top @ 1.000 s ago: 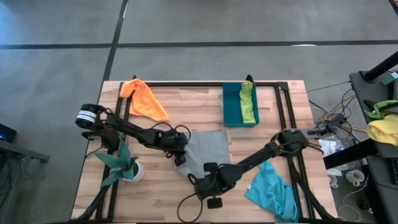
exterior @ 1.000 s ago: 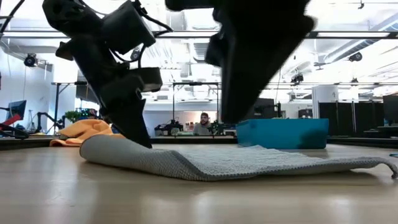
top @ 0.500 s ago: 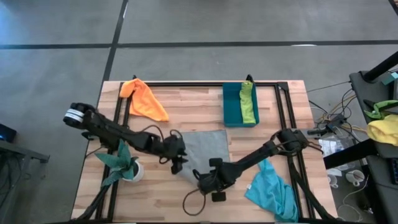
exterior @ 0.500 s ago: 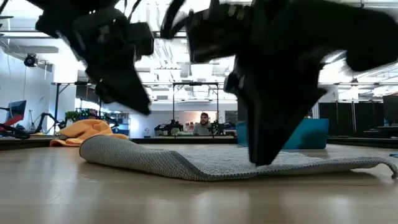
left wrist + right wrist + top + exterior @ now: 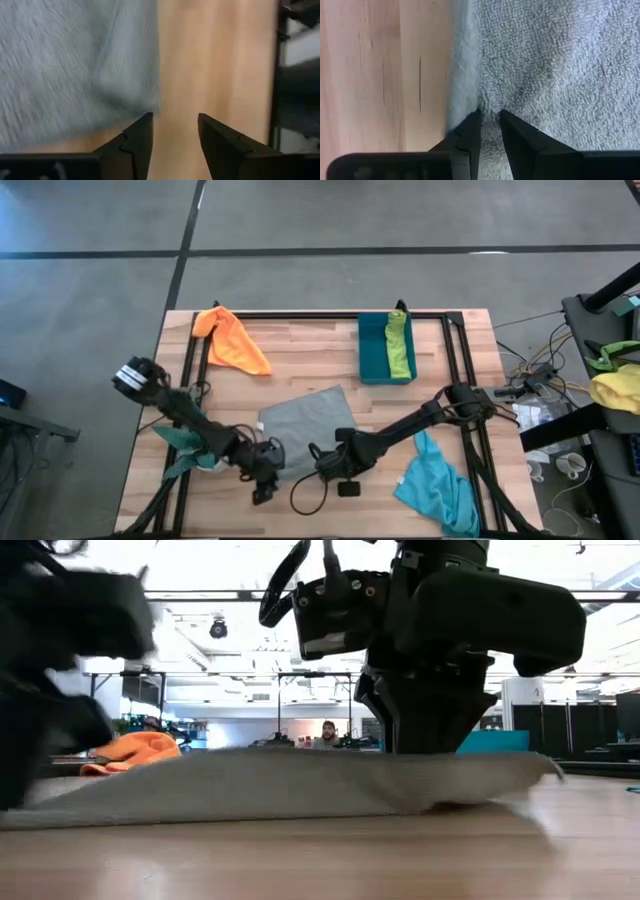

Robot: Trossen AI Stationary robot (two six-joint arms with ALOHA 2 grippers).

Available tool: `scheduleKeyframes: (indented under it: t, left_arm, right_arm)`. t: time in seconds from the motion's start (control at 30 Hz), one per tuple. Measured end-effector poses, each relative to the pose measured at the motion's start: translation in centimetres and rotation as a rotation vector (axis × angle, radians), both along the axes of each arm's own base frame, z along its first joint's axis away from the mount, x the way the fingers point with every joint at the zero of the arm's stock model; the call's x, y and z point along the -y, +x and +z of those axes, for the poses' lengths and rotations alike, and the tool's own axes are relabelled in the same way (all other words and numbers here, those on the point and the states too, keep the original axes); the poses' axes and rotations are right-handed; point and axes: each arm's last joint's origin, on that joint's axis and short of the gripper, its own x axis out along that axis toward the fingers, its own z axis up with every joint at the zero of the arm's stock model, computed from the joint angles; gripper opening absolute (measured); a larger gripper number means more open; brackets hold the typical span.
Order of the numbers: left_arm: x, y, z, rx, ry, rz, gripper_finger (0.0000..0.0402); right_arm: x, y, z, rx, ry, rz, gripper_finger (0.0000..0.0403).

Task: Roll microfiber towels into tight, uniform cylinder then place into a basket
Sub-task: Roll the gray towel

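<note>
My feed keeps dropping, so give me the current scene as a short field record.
grey towel: flat mid-table, near edge at both hands
right hand: slightly open on grey towel near its edge
left hand: fingers apart, bare wood between them, towel corner beside one finger
basket: far side, holds a rolled lime towel
orange towel: loose, far left
turquoise towel: loose, near right

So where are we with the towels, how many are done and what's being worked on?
Done: one lime green towel lies in the basket. In progress: the right gripper rests slightly open on the grey towel near its edge; the left gripper stands open over bare wood beside the cloth. It is not rolled yet. Left: the orange towel and turquoise towel lie loose on the table.
</note>
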Motion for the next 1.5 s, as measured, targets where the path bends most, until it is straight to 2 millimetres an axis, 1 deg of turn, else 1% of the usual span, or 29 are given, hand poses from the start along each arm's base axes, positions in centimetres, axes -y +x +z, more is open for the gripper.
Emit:
scheduleKeyframes:
  t: [0.1,0.23,0.33,0.4,0.43,0.53,0.6,0.67,0.73,0.77,0.83,0.87,0.93,1.03,1.1,1.17,1.27,1.33,1.43,1.5]
  left_arm:
    - [0.5,-0.6,1.4,0.062,0.004,0.019,0.0140]
    - [0.5,-0.7,2.5,0.177,0.071,0.115,0.0140]
    - [0.1,-0.6,2.3,0.226,0.142,0.193,0.0140]
    - [-0.1,-0.1,2.0,0.242,0.160,0.224,0.0140]
    - [-0.1,0.0,1.7,0.238,0.168,0.227,0.0140]
    - [0.2,0.3,1.2,0.229,0.182,0.209,0.0140]
    - [0.5,0.2,0.9,0.216,0.191,0.178,0.0140]
    - [0.3,-0.2,0.7,0.176,0.206,0.181,0.0140]
    - [0.1,-0.8,0.8,0.137,0.189,0.201,0.0140]
    - [0.2,-1.0,1.3,0.149,0.165,0.206,0.0140]
    - [1.1,-1.1,3.2,0.220,0.097,0.219,0.0139]
    - [1.7,-1.1,4.1,0.263,0.062,0.214,0.0139]
    - [2.8,-1.1,5.4,0.312,0.047,0.181,0.0136]
    - [4.3,-0.5,6.1,0.356,0.085,0.122,0.0129]
    - [5.1,-0.1,6.0,0.365,0.117,0.091,0.0126]
    - [5.6,0.3,5.7,0.365,0.136,0.074,0.0126]
    - [5.8,0.6,5.1,0.353,0.153,0.068,0.0128]
    - [5.8,0.7,4.8,0.344,0.159,0.070,0.0138]
    - [5.7,0.5,4.5,0.313,0.178,0.057,0.0165]
    - [5.8,0.3,4.4,0.298,0.164,0.032,0.0185]
  right_arm:
    - [0.0,0.0,0.1,-0.011,0.029,0.000,0.0073]
    - [-0.5,0.4,1.1,-0.021,0.101,0.009,0.0073]
    - [-0.8,0.9,3.2,0.033,0.143,0.025,0.0073]
    - [-0.6,1.4,4.4,0.076,0.154,0.036,0.0073]
    - [-0.5,1.6,4.7,0.089,0.154,0.040,0.0073]
    - [0.2,1.8,4.5,0.081,0.145,0.025,0.0073]
    - [0.4,1.7,5.1,0.081,0.142,0.030,0.0073]
    - [0.2,1.1,6.6,0.113,0.125,0.079,0.0073]
    - [-0.7,0.0,8.7,0.176,0.094,0.158,0.0073]
    - [-1.3,-0.6,9.7,0.207,0.074,0.196,0.0073]
    - [-2.5,-2.0,11.2,0.256,0.032,0.271,0.0073]
    - [-3.0,-2.9,11.7,0.268,0.005,0.303,0.0073]
    - [-3.9,-4.5,12.2,0.285,-0.038,0.341,0.0073]
    - [-4.7,-6.8,11.9,0.291,-0.102,0.304,0.0074]
    - [-5.1,-8.2,11.3,0.271,-0.101,0.273,0.0080]
    - [-5.6,-9.5,10.6,0.245,-0.092,0.243,0.0094]
    - [-6.2,-11.0,9.5,0.212,-0.077,0.185,0.0124]
    - [-6.5,-11.7,8.7,0.192,-0.078,0.163,0.0149]
    - [-6.6,-12.5,7.6,0.159,-0.103,0.185,0.0185]
    - [-6.5,-13.1,6.8,0.136,-0.120,0.197,0.0198]
